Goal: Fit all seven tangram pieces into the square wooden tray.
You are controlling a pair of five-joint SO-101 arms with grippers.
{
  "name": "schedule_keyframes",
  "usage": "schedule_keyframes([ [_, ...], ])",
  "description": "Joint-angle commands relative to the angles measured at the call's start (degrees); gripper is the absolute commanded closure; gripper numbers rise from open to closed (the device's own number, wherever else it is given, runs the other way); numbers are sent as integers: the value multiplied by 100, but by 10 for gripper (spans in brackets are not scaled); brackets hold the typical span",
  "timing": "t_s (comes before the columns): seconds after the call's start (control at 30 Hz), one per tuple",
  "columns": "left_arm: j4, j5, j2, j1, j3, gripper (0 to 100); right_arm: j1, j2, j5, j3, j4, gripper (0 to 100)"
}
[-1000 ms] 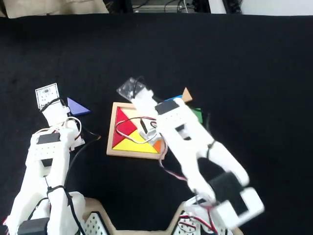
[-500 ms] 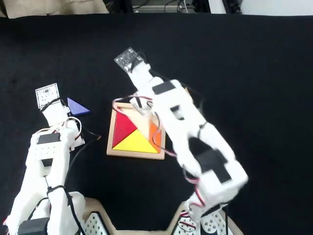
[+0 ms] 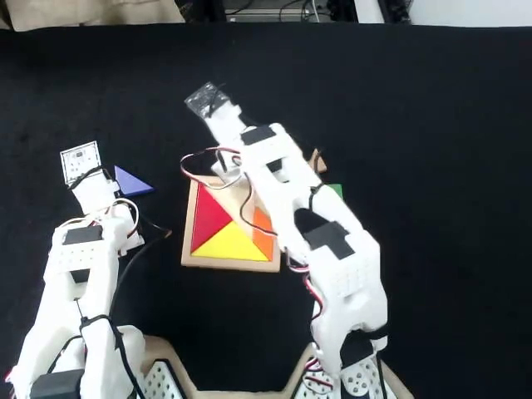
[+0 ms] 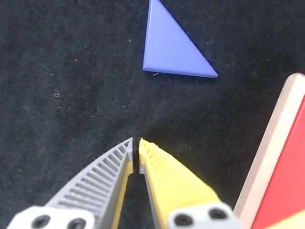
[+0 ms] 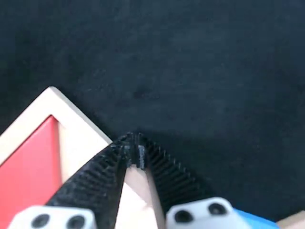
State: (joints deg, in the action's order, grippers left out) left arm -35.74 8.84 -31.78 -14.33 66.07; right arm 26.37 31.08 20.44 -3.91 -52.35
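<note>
Right gripper swung to tray far rim, jaws seemingly closed, empty.

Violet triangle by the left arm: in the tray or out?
Out. The violet triangle lies flat on the black cloth, apart from the tray, ahead of the left gripper.

Looks like a robotics lab or hobby bench to me: surface draped in black cloth, left arm and right arm both white printed plastic with loose servo wires, cables piled along the far edge.
</note>
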Motion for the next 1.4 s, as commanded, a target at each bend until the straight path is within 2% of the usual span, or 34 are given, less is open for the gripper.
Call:
schedule_keyframes([
  [0.0,88,9,-97,57,-31,970,501,-75,246,-233,-387,988],
  [0.2,88,9,-97,57,-31,970,686,-224,246,-312,-721,988],
  [0.37,88,9,-97,57,-31,970,9,-1587,-97,-295,-1248,988],
  [0.5,88,9,-97,57,-31,970,-624,-3108,-185,400,-1626,988],
  [0.57,88,9,-97,57,-31,970,-1064,-3776,18,1042,-1503,988],
  [0.7,97,9,-97,57,-31,970,-1820,-4541,677,2475,-607,985],
  [0.8,97,9,-97,66,-31,970,-2242,-4505,466,2870,-510,982],
  [0.97,97,9,-97,66,-31,970,-2796,-3934,-114,2571,-747,982],
  [1.1,97,9,-97,66,-31,970,-2796,-3486,-360,2299,-747,982],
  [1.37,97,0,-97,66,-31,970,-2611,-3310,-343,2193,-862,982],
])
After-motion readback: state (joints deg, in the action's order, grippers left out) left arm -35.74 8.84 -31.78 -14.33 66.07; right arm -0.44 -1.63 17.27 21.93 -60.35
